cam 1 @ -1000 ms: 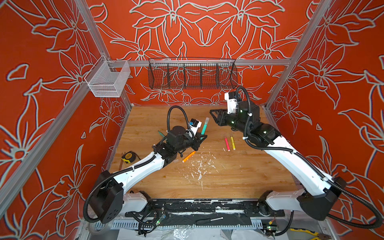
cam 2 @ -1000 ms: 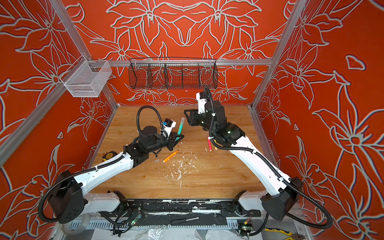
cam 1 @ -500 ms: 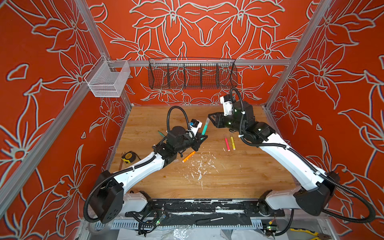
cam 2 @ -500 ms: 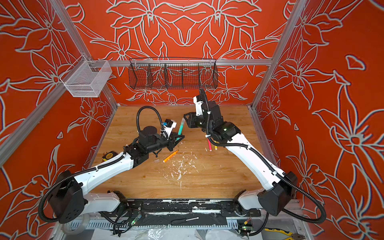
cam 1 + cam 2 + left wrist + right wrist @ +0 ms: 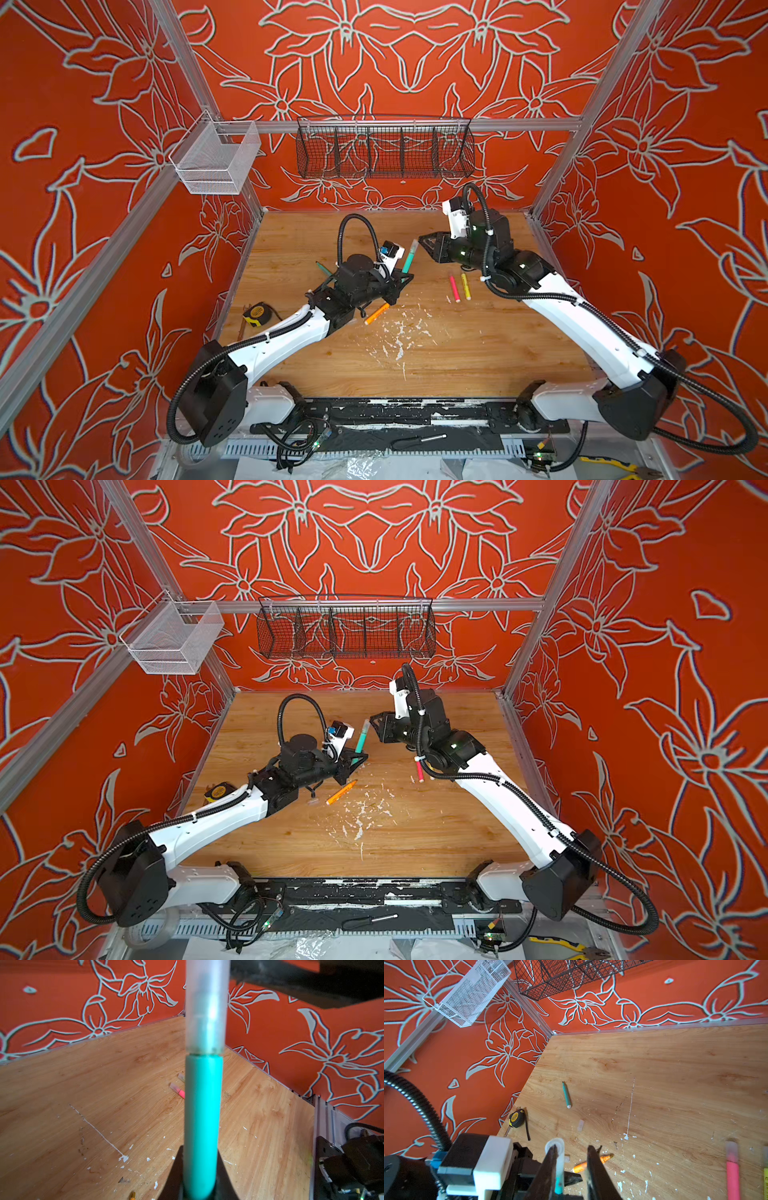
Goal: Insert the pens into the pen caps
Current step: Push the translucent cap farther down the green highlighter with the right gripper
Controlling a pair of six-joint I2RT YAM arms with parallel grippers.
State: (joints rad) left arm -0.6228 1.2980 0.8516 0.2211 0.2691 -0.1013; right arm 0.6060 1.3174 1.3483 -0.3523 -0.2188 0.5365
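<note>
My left gripper [image 5: 402, 277] [image 5: 200, 1159] is shut on a teal pen [image 5: 409, 261] [image 5: 202, 1115], held upright with a clear pen cap [image 5: 206, 1012] [image 5: 559, 1147] on its top end. My right gripper [image 5: 423, 242] [image 5: 572, 1147] stands open at that cap, which lies against one finger with a gap to the other. On the wood lie an orange pen [image 5: 377, 313] [image 5: 591, 1164], a second teal pen [image 5: 566, 1095] [image 5: 323, 269], a pink pen [image 5: 454, 289] [image 5: 732, 1172] and a yellow pen [image 5: 466, 286]. A loose pen cap [image 5: 580, 1125] lies near the second teal pen.
A yellow tape measure [image 5: 258, 312] sits at the table's left edge. White paint flecks [image 5: 399, 332] dot the middle. A black wire basket [image 5: 384, 151] and a white mesh basket [image 5: 216, 162] hang on the walls. A screwdriver [image 5: 417, 440] lies on the front rail.
My right gripper has shifted slightly left and lower, closer to the pen's capped end, and its jaws have narrowed. The left arm has held still with the teal pen.
</note>
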